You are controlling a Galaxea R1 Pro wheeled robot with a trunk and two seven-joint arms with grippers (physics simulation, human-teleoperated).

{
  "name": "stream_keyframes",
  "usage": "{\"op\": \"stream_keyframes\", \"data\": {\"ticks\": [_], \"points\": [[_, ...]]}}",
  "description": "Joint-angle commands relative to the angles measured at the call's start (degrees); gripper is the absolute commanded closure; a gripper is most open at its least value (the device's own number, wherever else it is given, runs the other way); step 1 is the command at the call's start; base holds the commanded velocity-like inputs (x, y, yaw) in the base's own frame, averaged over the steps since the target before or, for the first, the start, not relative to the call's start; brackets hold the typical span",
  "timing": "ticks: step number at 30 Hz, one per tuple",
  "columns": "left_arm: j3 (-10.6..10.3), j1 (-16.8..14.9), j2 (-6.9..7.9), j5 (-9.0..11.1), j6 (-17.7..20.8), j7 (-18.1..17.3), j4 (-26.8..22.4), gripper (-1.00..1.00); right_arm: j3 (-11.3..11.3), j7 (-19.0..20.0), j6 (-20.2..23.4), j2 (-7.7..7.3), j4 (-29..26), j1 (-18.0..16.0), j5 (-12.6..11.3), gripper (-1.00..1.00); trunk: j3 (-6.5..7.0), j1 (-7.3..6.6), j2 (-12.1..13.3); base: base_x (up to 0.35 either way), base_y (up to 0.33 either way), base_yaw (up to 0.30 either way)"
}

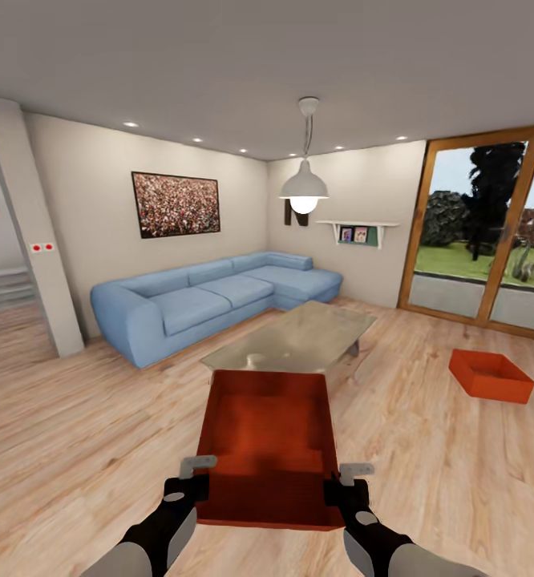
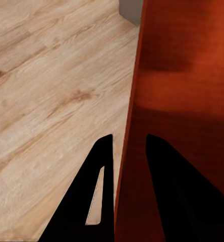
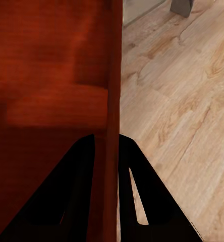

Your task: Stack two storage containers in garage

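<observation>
I hold one orange-red storage container [image 1: 267, 437] level in front of me above the living room's wood plank floor. My left gripper [image 1: 193, 479] is shut on its left wall, and my right gripper [image 1: 341, 482] is shut on its right wall. In the left wrist view the thin wall [image 2: 128, 136] runs between the two black fingers [image 2: 92, 196]. The right wrist view shows the other wall [image 3: 112, 126] pinched between the fingers [image 3: 79, 191]. The second storage container [image 1: 491, 375] rests on the floor at the right, near the glass doors.
A glass coffee table [image 1: 295, 336] stands just beyond the held container. A blue corner sofa [image 1: 203, 300] lines the far wall. Wood-framed glass doors [image 1: 487, 232] are at the right. A pillar [image 1: 34, 240] and an opening with steps lie at the left.
</observation>
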Motion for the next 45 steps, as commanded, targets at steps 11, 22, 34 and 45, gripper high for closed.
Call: {"op": "stream_keyframes", "data": {"ticks": [11,22,34,45], "points": [[1.53,-0.07,0.15,-0.71,0.06,0.64,0.05,1.0,-1.87,-0.35,-0.48,-0.16,-0.03,-0.06,-1.14,1.0,-0.08,-0.03,-0.07,-0.334,0.0,0.3],[1.53,-0.04,0.15,-0.71,0.04,0.64,0.05,1.0,-1.87,-0.35,-0.48,-0.17,-0.03,-0.04,-1.15,1.0,-0.08,-0.03,-0.07,-0.334,0.0,0.3],[1.53,-0.04,0.15,-0.71,0.05,0.64,0.05,1.0,-1.87,-0.35,-0.48,-0.16,-0.03,-0.07,-1.13,1.0,-0.08,-0.03,-0.07,-0.334,0.0,0.3],[1.53,-0.07,0.15,-0.71,0.04,0.64,0.05,1.0,-1.87,-0.35,-0.48,-0.16,-0.03,-0.07,-1.12,1.0,-0.08,-0.03,-0.07,-0.332,0.0,0.3]]}}
